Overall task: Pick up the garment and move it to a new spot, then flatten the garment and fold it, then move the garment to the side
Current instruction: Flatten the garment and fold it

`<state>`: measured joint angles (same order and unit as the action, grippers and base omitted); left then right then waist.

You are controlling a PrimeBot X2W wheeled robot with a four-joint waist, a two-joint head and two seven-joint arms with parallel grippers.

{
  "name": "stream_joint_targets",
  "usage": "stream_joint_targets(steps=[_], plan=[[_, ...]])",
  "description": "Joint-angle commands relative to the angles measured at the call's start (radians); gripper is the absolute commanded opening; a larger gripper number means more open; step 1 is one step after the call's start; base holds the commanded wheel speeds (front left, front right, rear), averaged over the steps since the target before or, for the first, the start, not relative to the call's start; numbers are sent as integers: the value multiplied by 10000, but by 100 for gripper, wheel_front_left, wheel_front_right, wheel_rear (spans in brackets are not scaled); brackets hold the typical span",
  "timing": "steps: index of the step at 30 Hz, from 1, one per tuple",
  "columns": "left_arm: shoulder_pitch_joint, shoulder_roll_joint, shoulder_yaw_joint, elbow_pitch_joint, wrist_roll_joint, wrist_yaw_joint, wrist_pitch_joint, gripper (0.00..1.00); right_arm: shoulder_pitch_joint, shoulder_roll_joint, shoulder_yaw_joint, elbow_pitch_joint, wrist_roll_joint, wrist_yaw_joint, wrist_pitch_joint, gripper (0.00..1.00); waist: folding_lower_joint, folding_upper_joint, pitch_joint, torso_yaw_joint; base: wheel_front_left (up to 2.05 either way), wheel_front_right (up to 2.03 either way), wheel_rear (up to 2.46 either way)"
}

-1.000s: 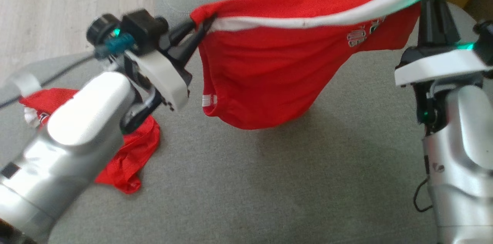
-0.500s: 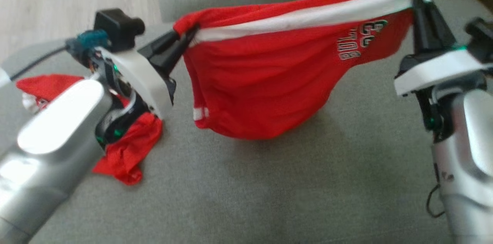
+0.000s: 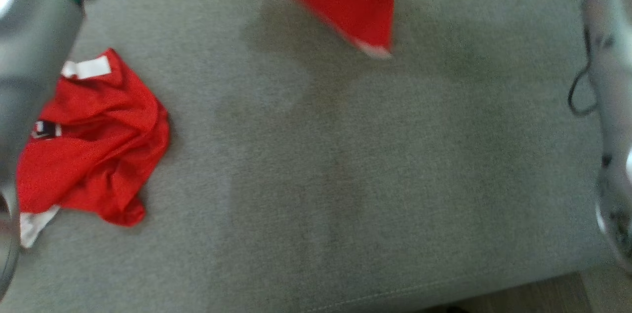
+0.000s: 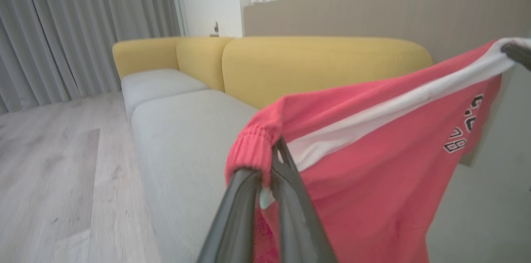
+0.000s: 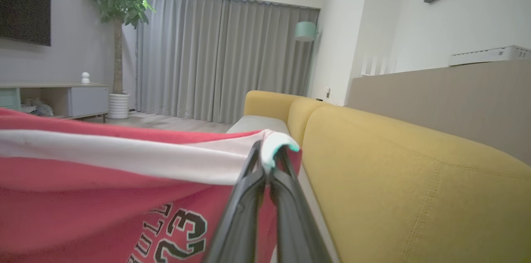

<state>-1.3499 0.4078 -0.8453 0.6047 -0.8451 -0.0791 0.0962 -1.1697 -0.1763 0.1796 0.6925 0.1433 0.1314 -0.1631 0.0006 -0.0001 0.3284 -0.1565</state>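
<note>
**Desk:** What did the frame show?

**Photographer:** A red sports garment with a white band (image 4: 373, 171) hung stretched in the air above a grey fabric sofa seat (image 3: 345, 179). The left gripper (image 4: 270, 162) pinched its ribbed corner, jaws pressed tight on the cloth. The right gripper (image 5: 269, 155) was clamped the same way on the band's other end.

**Desk:** And the job in hand?

**Photographer:** Carrying it to a new spot, I judged. Done well, both arms would travel level and together, with the band taut. They would lower it hem first onto bare cushion, well apart from the crumpled red cloth (image 3: 94, 140) at the seat's left.
</note>
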Motion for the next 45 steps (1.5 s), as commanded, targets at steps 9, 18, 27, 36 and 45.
stream_joint_targets(steps=[9,18,27,36,45], plan=[[-1074,-728,291,1972,100,-425,-1856,0,-1197,504,-596,2931,-1157,-7,-935,0,-6,1,243,-279,0,0,0],[2085,-562,-1553,729,-1016,-512,-2040,0,747,-202,496,4608,-149,-7,-897,0,-6,1,-599,32,0,0,0],[4962,-50,-2544,-1006,-2354,-514,-1911,0,2597,-998,2258,4604,1584,-7,515,0,-6,1,-1779,21,0,0,0],[6850,-317,-3328,-1831,-2230,67,-2264,0,4583,-2506,3935,2986,3858,-7,3162,0,-6,1,-2803,-353,0,0,0],[7969,-290,-3775,-3003,-2145,719,-2160,0,6231,-4456,3972,413,5390,-7,4812,0,-6,1,-3265,-542,0,0,0]])
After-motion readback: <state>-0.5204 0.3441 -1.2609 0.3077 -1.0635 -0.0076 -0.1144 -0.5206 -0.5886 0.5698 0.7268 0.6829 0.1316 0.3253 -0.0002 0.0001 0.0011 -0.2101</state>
